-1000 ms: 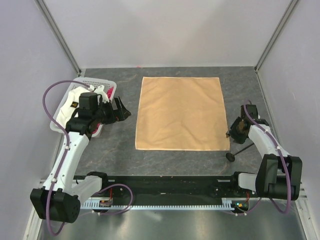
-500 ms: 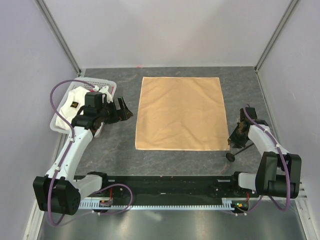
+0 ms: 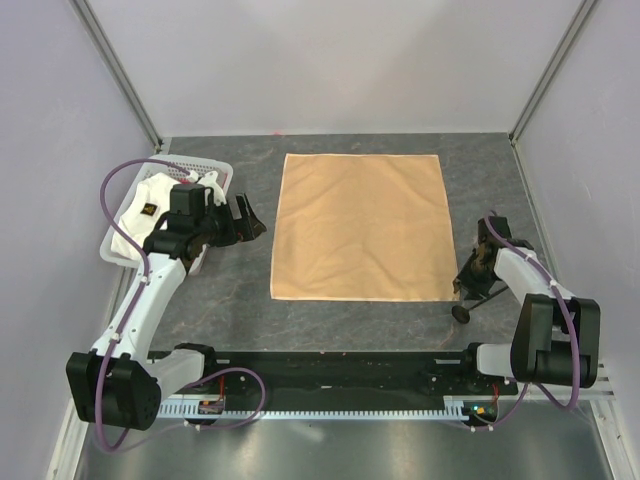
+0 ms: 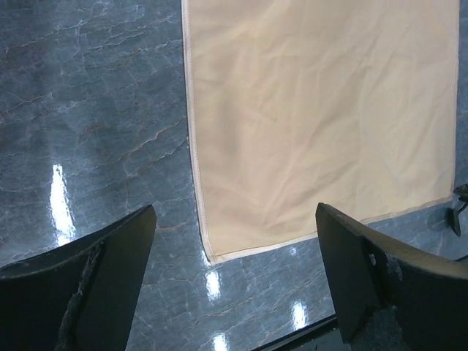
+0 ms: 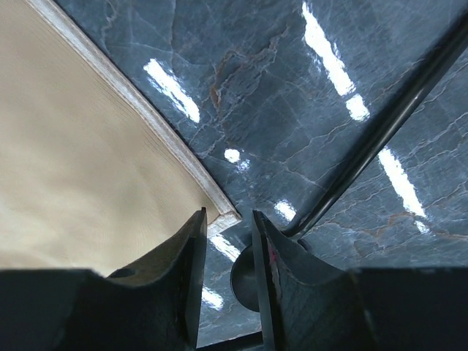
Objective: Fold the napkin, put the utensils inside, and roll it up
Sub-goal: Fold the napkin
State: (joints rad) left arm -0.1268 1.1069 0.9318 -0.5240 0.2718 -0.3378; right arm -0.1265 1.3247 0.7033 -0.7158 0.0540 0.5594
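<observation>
The peach-tan napkin (image 3: 360, 225) lies flat and unfolded in the middle of the dark marbled table (image 3: 230, 290). From above, the left gripper (image 3: 250, 220) hovers just off the napkin's left edge, near a white basket (image 3: 215, 165) of cloths. Its wrist camera shows the fingers (image 4: 95, 285) spread wide with nothing between them. The right gripper (image 5: 228, 219) sits low at the napkin's near right corner. Only its wrist view gives the detail: the jaws stand a narrow slit apart with the corner's hem just at the tips (touching or not, I cannot tell). The black spoon (image 5: 373, 135) lies on the table right beside them, its round head behind the fingers.
</observation>
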